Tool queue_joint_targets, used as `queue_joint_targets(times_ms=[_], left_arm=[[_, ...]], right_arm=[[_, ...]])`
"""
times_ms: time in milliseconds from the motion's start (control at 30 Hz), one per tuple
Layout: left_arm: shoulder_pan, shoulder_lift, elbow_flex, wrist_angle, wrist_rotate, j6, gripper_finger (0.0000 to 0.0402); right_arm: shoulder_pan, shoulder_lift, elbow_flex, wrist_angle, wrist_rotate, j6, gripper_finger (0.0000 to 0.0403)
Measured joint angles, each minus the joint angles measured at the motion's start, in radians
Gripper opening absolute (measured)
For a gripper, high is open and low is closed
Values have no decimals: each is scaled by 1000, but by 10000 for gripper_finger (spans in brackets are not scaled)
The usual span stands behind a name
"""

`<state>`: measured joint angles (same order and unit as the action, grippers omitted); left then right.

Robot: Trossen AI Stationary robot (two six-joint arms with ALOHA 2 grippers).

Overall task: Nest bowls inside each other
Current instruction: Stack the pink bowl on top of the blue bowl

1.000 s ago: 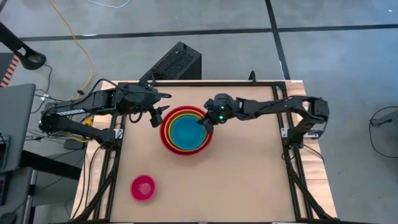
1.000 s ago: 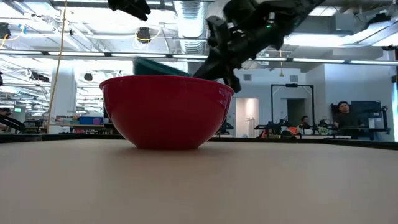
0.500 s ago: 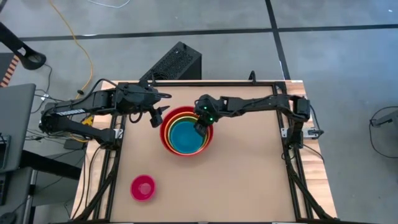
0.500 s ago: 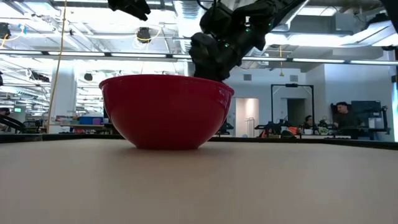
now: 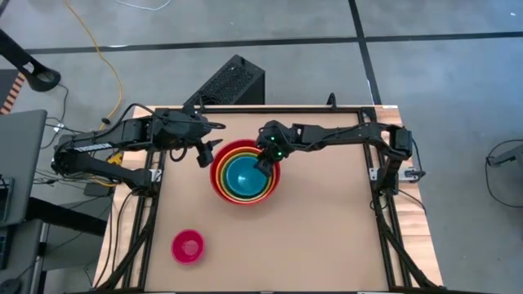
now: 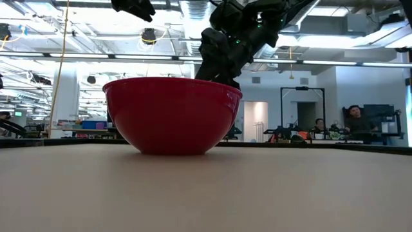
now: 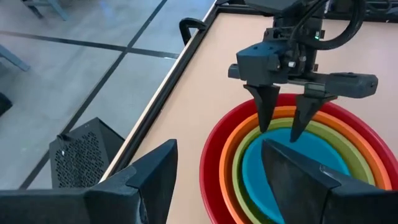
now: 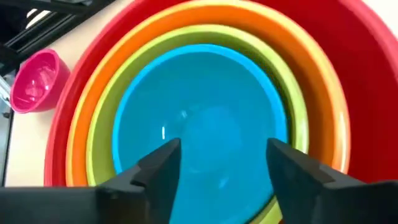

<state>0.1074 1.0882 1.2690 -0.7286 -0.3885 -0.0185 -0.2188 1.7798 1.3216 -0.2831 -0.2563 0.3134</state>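
A stack of nested bowls stands mid-table: a red bowl (image 5: 216, 175) (image 6: 170, 116) outermost, then orange, then green, with a blue bowl (image 5: 242, 175) (image 8: 199, 137) innermost, sitting level in the green one. My right gripper (image 5: 265, 162) (image 7: 280, 121) is open. It slants down over the stack's far-right rim, its fingers just above the blue bowl's edge. My left gripper (image 5: 204, 153) hangs open above the table just left of the stack. A small pink bowl (image 5: 188, 246) (image 8: 38, 79) rests alone on its base near the front left corner.
A black box (image 5: 229, 82) sits on the floor beyond the table's far edge. A dark frame (image 5: 359, 110) runs along the table's sides. The tabletop to the right of the stack and along the near edge holds no objects.
My right gripper has moved toward the table's left over the stack, tipped further down and opened, letting go of the blue bowl. The blue bowl, earlier tilted above the red rim, has dropped into the green bowl and sits level.
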Motion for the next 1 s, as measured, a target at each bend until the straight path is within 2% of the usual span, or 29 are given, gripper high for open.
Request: queue_joint_targets(times_ms=[167,367,500,667,1000], left_arm=[[0,0,0,-53,19,-24,222],[-6,0,0,-217,157,-133,222],[-35,0,0,-264,238,-189,218],[-93,0,0,-323,350,-253,202],[-287,0,-39,-490,475,-445,186]], right_arm=[[0,-21,0,-12,-27,19,259],[9,-130,0,-20,-31,26,259],[9,-240,0,-15,-16,38,259],[20,-382,0,-41,37,64,259],[116,-583,0,-222,198,82,260]])
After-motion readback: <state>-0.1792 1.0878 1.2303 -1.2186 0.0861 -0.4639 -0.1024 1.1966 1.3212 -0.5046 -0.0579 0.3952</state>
